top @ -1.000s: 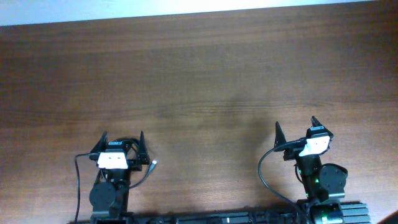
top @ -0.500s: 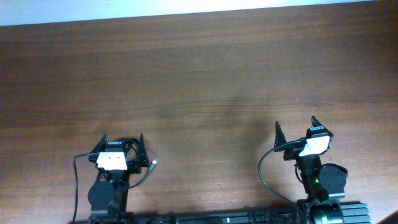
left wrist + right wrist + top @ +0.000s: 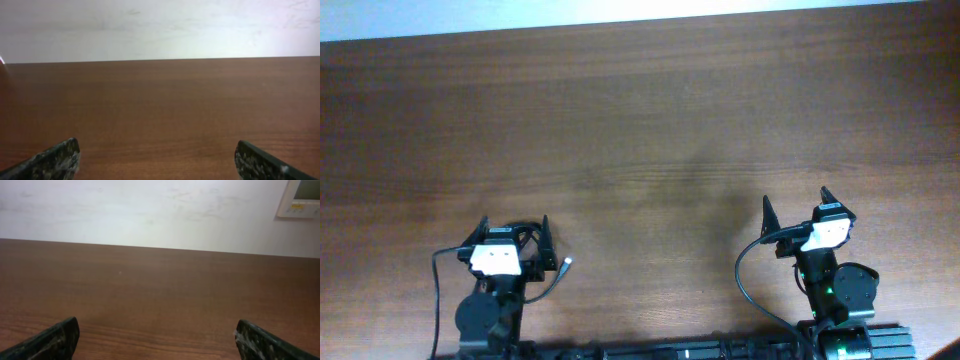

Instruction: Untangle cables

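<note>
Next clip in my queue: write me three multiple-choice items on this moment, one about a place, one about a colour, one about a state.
1. In the overhead view, where are the black two-finger left hand and right hand?
A. at the centre
B. near the bottom edge
C. at the far edge

2. What colour is the wide flat wooden table?
A. white
B. green
C. dark brown

3. How do the two hands stand?
A. both open, empty
B. both shut
C. one shut on a plug

Answers: 1 B, both arms sit low in the picture. 2 C, brown grain fills every view. 3 A, the wrist views show the fingers wide apart with bare wood between.
</note>
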### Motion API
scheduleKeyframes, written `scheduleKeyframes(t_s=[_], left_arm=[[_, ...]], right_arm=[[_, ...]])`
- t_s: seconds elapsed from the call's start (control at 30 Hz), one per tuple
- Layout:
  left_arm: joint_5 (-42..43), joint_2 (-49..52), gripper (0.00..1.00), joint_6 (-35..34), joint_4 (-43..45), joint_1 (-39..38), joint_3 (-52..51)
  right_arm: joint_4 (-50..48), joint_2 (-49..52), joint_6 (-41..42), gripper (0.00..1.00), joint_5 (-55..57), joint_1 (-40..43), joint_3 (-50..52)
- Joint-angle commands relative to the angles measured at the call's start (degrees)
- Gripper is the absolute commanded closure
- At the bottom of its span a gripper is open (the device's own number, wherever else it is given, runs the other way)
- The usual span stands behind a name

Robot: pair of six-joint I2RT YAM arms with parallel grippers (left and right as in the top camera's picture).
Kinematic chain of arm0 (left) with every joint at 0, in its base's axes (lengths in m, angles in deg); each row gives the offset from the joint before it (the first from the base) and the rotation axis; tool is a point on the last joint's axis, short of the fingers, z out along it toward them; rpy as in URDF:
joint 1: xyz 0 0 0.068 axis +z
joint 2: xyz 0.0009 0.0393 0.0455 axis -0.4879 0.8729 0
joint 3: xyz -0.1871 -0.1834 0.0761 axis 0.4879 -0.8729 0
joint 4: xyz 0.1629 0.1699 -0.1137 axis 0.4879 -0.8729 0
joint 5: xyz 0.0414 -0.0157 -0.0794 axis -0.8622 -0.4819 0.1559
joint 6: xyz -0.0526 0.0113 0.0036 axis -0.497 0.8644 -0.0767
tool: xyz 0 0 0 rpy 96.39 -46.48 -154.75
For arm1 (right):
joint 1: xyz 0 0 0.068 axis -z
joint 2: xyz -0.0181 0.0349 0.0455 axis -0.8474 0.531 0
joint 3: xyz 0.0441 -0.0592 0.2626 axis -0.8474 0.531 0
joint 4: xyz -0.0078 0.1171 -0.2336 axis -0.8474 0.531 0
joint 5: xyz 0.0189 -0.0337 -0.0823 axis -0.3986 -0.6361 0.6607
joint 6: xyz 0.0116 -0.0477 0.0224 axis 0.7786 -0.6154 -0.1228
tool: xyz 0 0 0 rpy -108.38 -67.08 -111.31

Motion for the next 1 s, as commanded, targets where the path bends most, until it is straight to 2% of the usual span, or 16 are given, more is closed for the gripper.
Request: scheduleKeyframes(t_s=[0.0,0.43,0.97], left_arm=[[-0.39,2.73,0.01,1.07,-0.11,0.31,3.34],[-0.39,15.17,0.01,1.07,-1.60,0.31,10.12],[1.40,20.87,0.01,1.07,-3.74,0.31,14.32]], right_arm=[[0.28,0.11,0.22,0.01,0.66,0.20,0.31],[0.28,0.11,0.22,0.01,0.66,0.20,0.31],[0.28,0.11,0.22,0.01,0.66,0.20,0.31]])
